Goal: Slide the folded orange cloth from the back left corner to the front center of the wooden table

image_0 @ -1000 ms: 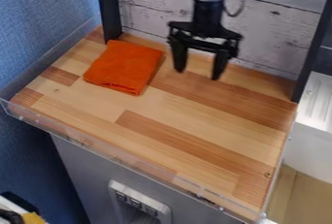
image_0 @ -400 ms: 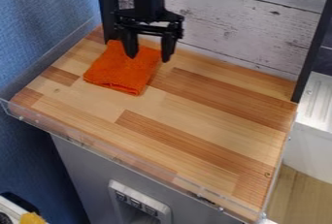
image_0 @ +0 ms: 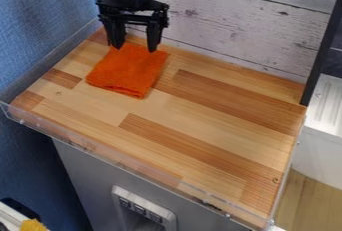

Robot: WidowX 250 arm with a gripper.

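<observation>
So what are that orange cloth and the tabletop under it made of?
The orange cloth looks like soft, matte fabric, perhaps microfibre or terry, judging by its fuzzy surface and folded edge. The tabletop seems to be wood, or a wood-look laminate, with a smooth finish: it shows grain in joined light and darker strips.

From my end this looks like a lab test station, though I can't be certain. I see a wood counter [image_0: 200,125] with a clear rim [image_0: 120,164] along its front, a plank panel [image_0: 234,25] behind it, a blue textured wall [image_0: 40,25] to its left, a black post [image_0: 322,50] at its right rear and a grey panel [image_0: 87,185] beneath.
</observation>
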